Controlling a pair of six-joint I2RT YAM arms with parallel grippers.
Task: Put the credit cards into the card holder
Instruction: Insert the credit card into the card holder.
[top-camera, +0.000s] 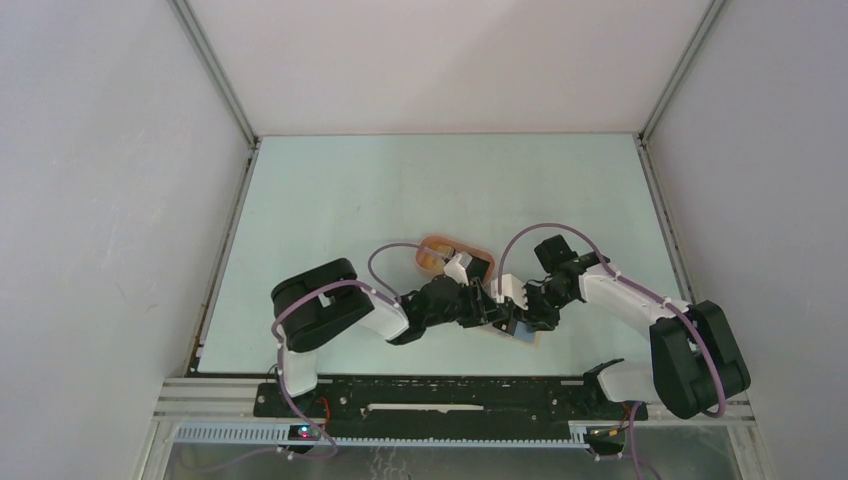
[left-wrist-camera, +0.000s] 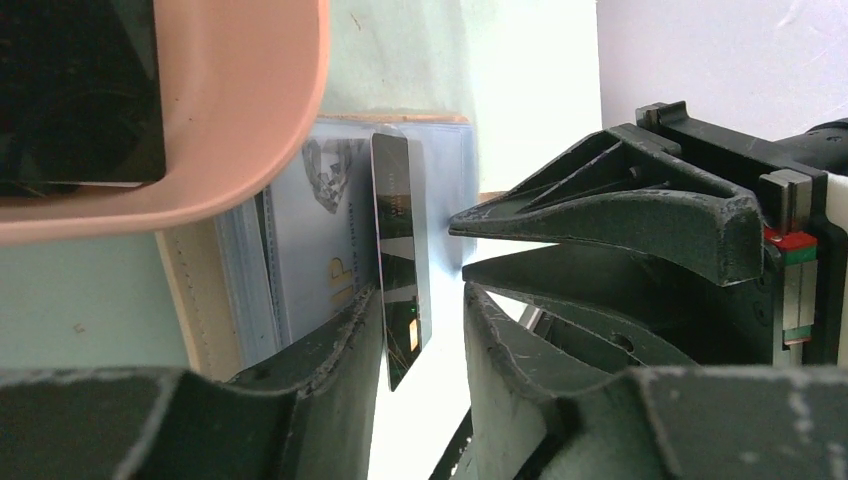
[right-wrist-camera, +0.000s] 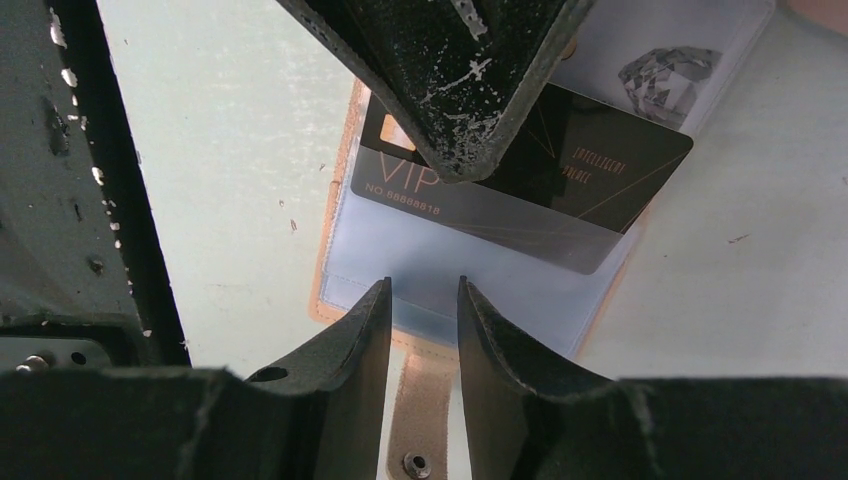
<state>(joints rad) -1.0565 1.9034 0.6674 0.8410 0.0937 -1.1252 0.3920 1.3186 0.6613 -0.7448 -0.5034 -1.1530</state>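
Note:
The card holder (right-wrist-camera: 480, 290) lies open on the table, its clear pockets facing up and its snap strap (right-wrist-camera: 420, 400) towards my right wrist. A black credit card (right-wrist-camera: 600, 175) sits partly inside one pocket. In the left wrist view this black card (left-wrist-camera: 398, 230) stands edge-on against one finger, with a gap to the other. My left gripper (left-wrist-camera: 425, 300) is open around it. A white card with a diamond picture (right-wrist-camera: 665, 70) lies in a pocket behind. My right gripper (right-wrist-camera: 422, 285) is open, its tips at the holder's near edge on either side of the strap.
The peach tray (left-wrist-camera: 250, 130) sits just beyond the holder and holds another black card (left-wrist-camera: 80, 90). In the top view the tray (top-camera: 437, 243) is behind both wrists, which meet closely over the holder (top-camera: 523, 338). White walls enclose the table.

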